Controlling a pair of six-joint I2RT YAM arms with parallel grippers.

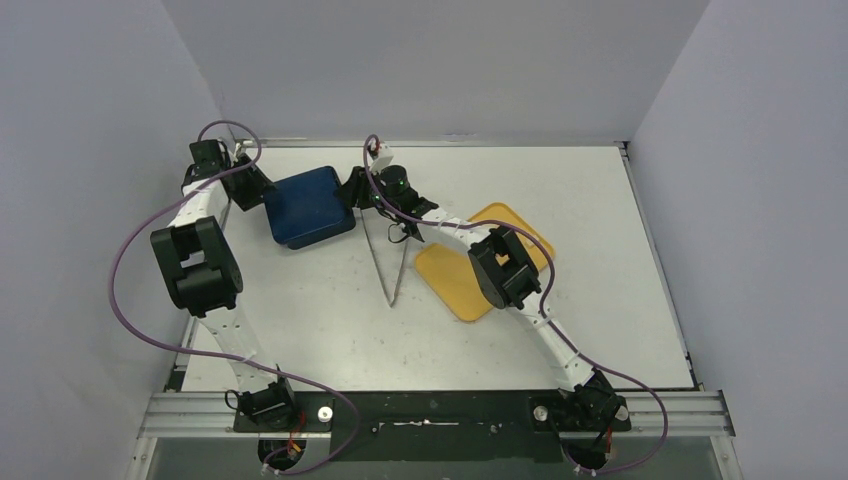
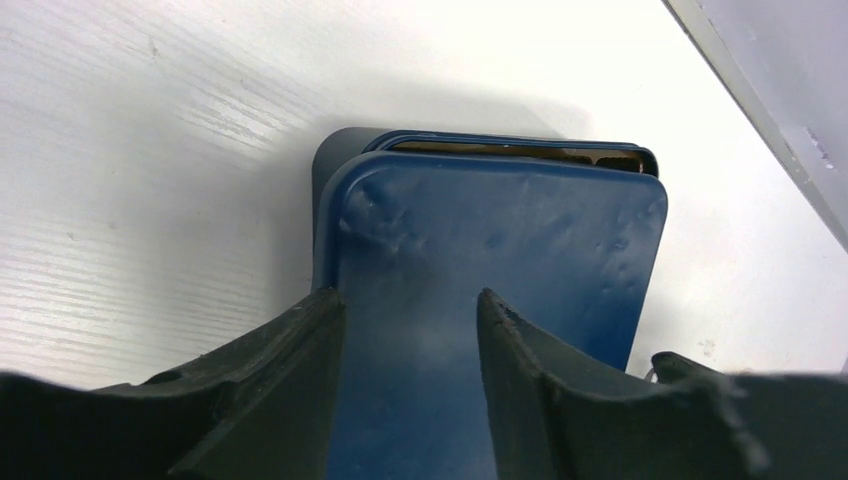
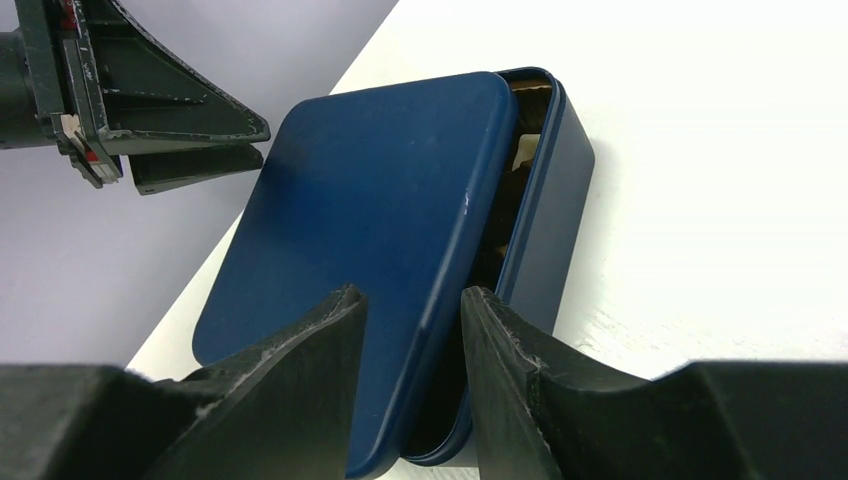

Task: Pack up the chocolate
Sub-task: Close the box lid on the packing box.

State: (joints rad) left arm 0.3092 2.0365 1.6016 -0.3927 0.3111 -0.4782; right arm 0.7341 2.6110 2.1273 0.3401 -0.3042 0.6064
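Observation:
A dark blue tin (image 1: 308,205) stands at the back left of the table. Its blue lid (image 3: 370,190) lies askew on it, shifted off the tin's wall (image 3: 560,180). Through the gap under the lid a sliver of the chocolate (image 2: 520,152) shows, brown and cream (image 3: 527,145). My left gripper (image 2: 412,300) sits over the lid's left end, jaws apart, with only the lid's face between them. My right gripper (image 3: 410,295) sits over the lid's right edge, jaws apart, straddling that edge. I see nothing pinched. The left gripper (image 3: 255,140) also shows beyond the lid in the right wrist view.
Long metal tongs (image 1: 390,265) lie on the table just right of the tin, tips away from me. A yellow tray (image 1: 455,280) lies under my right arm. The back wall and the table's left edge run close to the tin.

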